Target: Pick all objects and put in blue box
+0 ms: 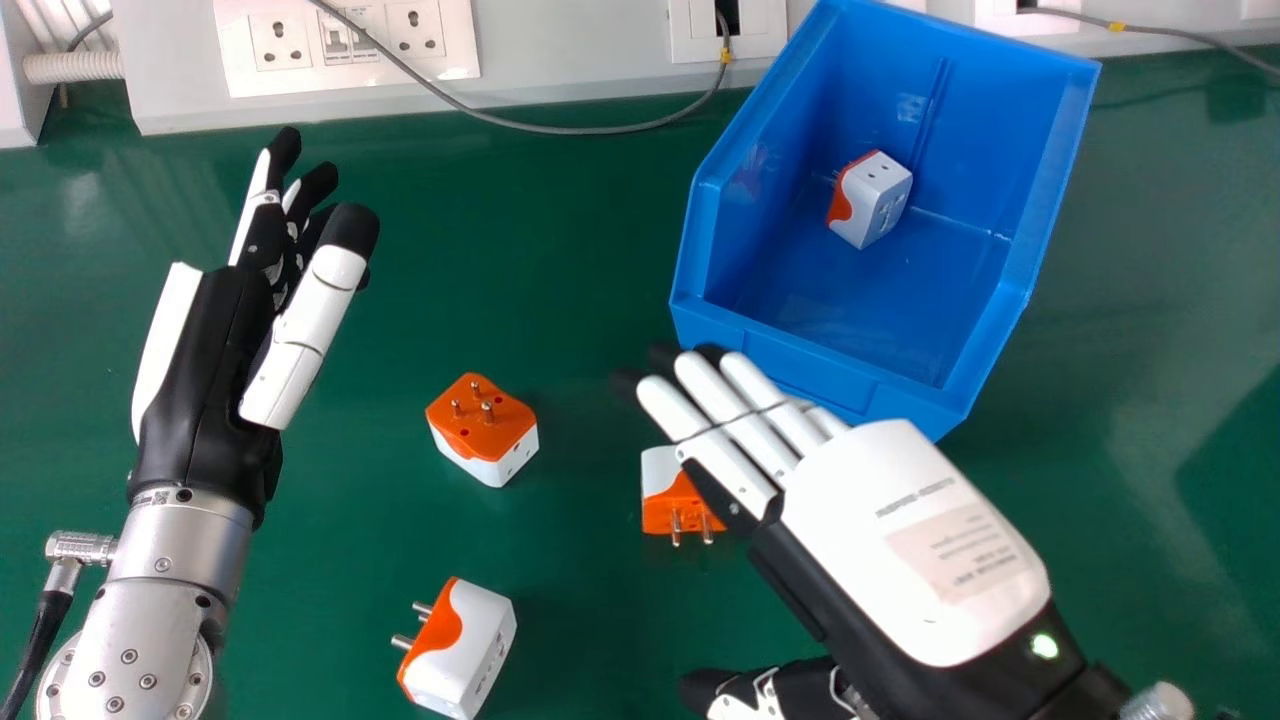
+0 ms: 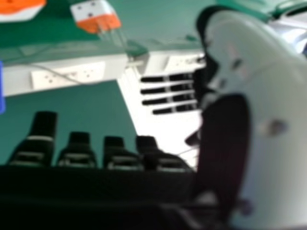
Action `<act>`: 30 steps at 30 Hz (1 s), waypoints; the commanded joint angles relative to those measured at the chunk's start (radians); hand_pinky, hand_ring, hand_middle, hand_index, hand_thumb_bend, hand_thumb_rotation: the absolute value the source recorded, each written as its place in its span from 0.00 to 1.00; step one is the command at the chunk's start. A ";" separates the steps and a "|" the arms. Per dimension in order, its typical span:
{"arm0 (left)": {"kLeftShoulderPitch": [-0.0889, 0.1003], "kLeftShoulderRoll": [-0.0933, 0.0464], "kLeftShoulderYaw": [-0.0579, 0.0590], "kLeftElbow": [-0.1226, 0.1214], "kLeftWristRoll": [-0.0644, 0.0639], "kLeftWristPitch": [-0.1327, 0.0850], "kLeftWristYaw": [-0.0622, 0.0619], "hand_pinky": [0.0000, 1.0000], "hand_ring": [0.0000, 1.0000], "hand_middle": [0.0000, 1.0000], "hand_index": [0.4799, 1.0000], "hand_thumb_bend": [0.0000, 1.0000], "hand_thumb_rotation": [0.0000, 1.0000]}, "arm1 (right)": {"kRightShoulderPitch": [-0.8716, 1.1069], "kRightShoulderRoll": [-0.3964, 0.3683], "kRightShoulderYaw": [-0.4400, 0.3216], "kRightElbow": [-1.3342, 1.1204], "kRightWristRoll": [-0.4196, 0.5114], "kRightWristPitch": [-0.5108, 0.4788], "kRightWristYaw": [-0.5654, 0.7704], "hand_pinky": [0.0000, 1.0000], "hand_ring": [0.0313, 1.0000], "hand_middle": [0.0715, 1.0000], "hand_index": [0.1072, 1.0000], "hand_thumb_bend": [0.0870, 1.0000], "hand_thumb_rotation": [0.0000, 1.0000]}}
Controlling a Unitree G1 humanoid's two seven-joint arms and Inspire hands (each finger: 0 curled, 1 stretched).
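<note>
The right hand [image 1: 900, 550] slants in from the lower right of the head view, palm down, its fingers straight, its thumb well apart from them, nothing held. The nearest loose piece, the orange-and-white adapter [image 1: 660, 515], stands on the green table [image 1: 580, 250] right of the frame's centre, just off the edge of the hand on its thumb side and partly hidden by it. Its pins point toward the bottom of the frame while the fingers run to the upper left, so the grasp probably calls for drawing the hand back and down until finger and thumb straddle the body, clear of the pins. Whether they touch cannot be told. The blue box [image 1: 765, 180] sits just beyond the fingers, upper right, one adapter [image 1: 872, 205] already inside, so the carry should be short. Two more, the pins-up adapter [image 1: 485, 430] left of centre and the tipped adapter [image 1: 470, 650] at lower left of centre, remain. The left hand [image 1: 215, 350] is at the left, fingers extended.
</note>
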 commanded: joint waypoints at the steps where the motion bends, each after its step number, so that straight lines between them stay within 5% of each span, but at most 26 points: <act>1: -0.002 0.015 0.003 -0.013 0.007 -0.020 -0.004 0.83 0.94 0.96 1.00 0.74 0.88 | -0.038 0.007 0.010 0.035 -0.018 -0.019 -0.005 0.90 0.99 1.00 0.95 0.36 0.20; 12: -0.021 0.017 0.000 0.022 0.004 -0.035 -0.007 0.84 0.94 0.96 1.00 0.74 0.88 | -0.266 0.084 0.095 0.333 -0.106 0.055 0.024 0.89 0.98 0.99 0.95 0.36 0.20; 21: -0.029 0.021 0.001 0.038 0.004 -0.045 -0.009 0.83 0.94 0.96 1.00 0.74 0.88 | -0.396 0.164 0.128 0.547 -0.079 0.118 -0.024 0.82 0.93 0.96 0.92 0.37 0.14; 30: -0.028 0.020 0.001 0.034 0.002 -0.043 -0.012 0.83 0.94 0.96 1.00 0.75 0.88 | -0.474 0.177 0.159 0.668 -0.109 0.186 -0.068 0.80 0.91 0.94 0.90 0.37 0.10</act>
